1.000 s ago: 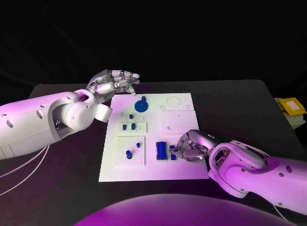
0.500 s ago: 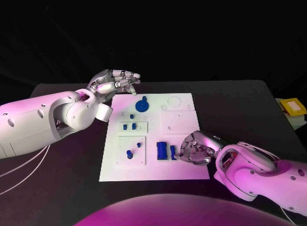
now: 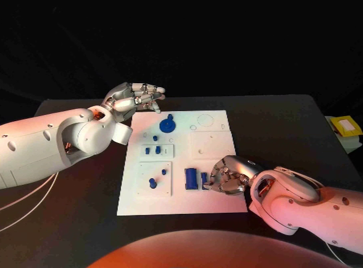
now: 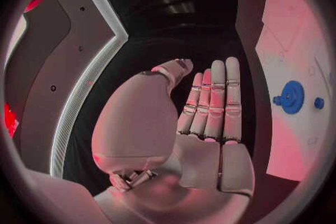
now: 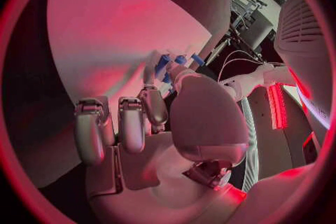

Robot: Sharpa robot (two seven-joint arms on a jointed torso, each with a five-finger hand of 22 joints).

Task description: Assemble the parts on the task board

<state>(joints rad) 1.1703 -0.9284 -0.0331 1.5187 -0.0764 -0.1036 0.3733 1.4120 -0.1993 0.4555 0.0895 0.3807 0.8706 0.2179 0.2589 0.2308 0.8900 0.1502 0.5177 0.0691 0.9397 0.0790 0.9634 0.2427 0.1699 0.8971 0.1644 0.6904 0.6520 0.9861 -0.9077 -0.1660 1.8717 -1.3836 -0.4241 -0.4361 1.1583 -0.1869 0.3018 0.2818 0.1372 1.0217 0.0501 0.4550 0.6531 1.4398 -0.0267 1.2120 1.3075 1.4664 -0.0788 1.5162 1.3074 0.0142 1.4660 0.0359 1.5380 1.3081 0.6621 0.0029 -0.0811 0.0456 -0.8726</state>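
Observation:
The white task board (image 3: 209, 142) lies mid-table. My right hand (image 3: 228, 176) rests over its near right part with fingers curled. Its fingertips (image 5: 155, 99) are against a narrow blue part (image 3: 204, 180) beside a wider blue block (image 3: 191, 177). A pinch is hidden; blue parts (image 5: 175, 61) show just past the thumb. My left hand (image 3: 137, 97) hovers off the board's far left corner, holding nothing, with the fingers (image 4: 213, 101) straight beside each other. A blue round part (image 3: 168, 124) (image 4: 290, 97) lies near it, with a small peg (image 3: 155, 137) (image 4: 319, 103) beside it.
Two small blue parts (image 3: 152, 150) sit in a recessed square on the board's left side. Two blue pegs (image 3: 164, 172) (image 3: 153, 182) stand in the square nearer me. A yellow object (image 3: 344, 127) lies off the table's right edge.
My right hand shifted slightly to the right and partly back at the narrow blue part, which stayed in place. The left hand has not moved.

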